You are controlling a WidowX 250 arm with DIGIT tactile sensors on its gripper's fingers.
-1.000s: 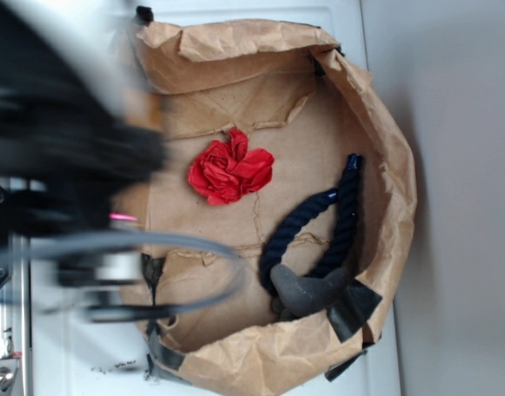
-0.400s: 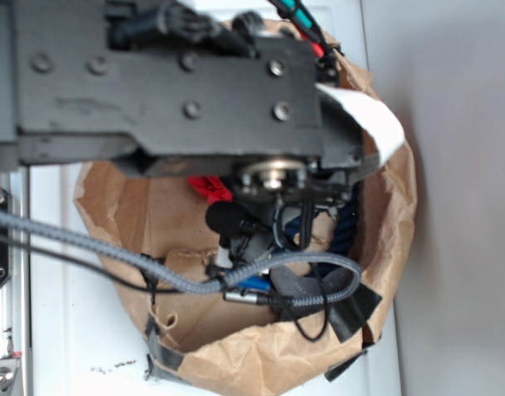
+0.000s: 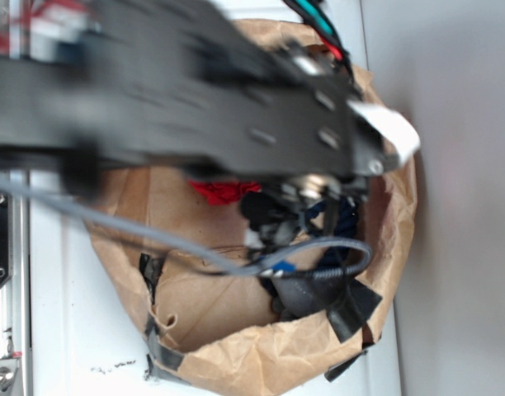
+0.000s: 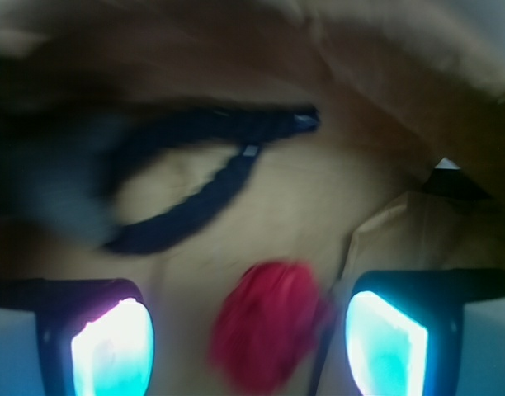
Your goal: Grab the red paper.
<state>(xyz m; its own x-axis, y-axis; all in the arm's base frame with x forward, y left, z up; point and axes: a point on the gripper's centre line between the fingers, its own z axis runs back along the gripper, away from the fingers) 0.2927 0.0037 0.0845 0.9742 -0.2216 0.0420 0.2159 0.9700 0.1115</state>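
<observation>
In the exterior view the blurred arm covers most of the brown paper bag (image 3: 261, 363); only a strip of the red paper (image 3: 222, 192) shows below it. In the wrist view the pincer (image 4: 251, 346) stands apart, and the red paper (image 4: 269, 330) lies between its fingers (image 4: 112, 351), slightly nearer the right one, a blurred, roundish bright red wad. The dark rope (image 4: 195, 177) lies beyond.

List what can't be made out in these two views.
- Red paper: exterior view shows only a sliver; the blurred arm covers the rest.
- Rope loop: exterior, mostly behind the arm and cables.
- Wrist view: motion blur smears the paper's creases and outline.
- Tool: open, pads either side; contact with paper unclear.
</observation>
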